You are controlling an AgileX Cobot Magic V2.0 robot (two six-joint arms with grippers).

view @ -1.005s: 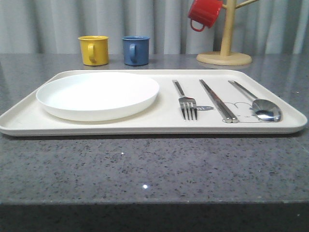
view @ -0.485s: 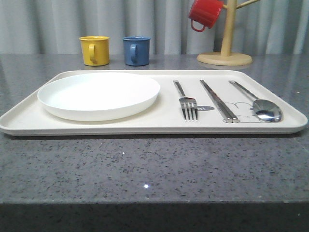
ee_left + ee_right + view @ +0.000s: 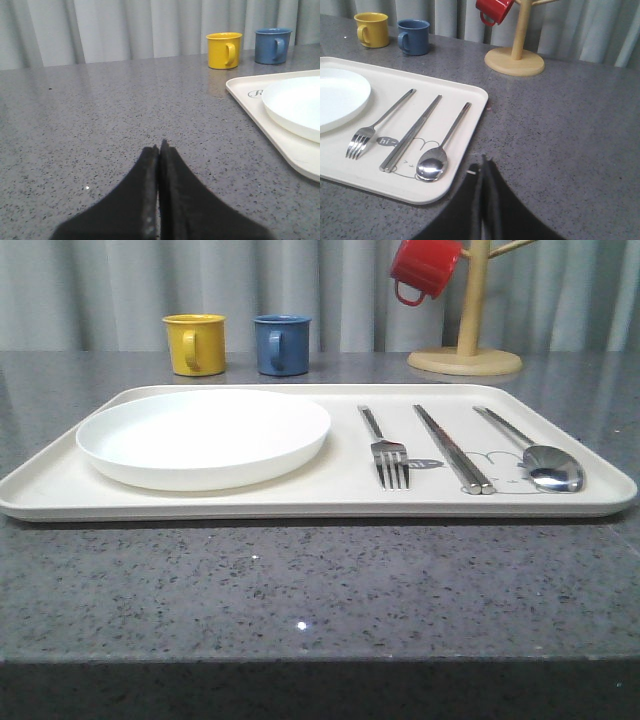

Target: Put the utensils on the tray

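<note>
- Left claw (image 3: 159, 150) is clenched on nothing, its jaws pressed together over bare grey surface (image 3: 100, 125), beside the tray's left end.
- Right claw (image 3: 484, 162) is likewise clenched and empty, hovering just off the tray's right edge, near the spoon (image 3: 432, 165).
- Cream tray (image 3: 300, 502) already carries the fork (image 3: 390, 458), chopsticks (image 3: 452, 450) and spoon side by side, right of a white plate (image 3: 200, 435).
- Judged by looks, the polished metal utensils are light, stiff and slippery; lying flat, each is best pinched mid-handle.
- Beyond stand yellow (image 3: 195, 343) and blue (image 3: 281, 343) mugs, with a red mug (image 3: 423, 268) on a wooden stand (image 3: 466, 358).
</note>
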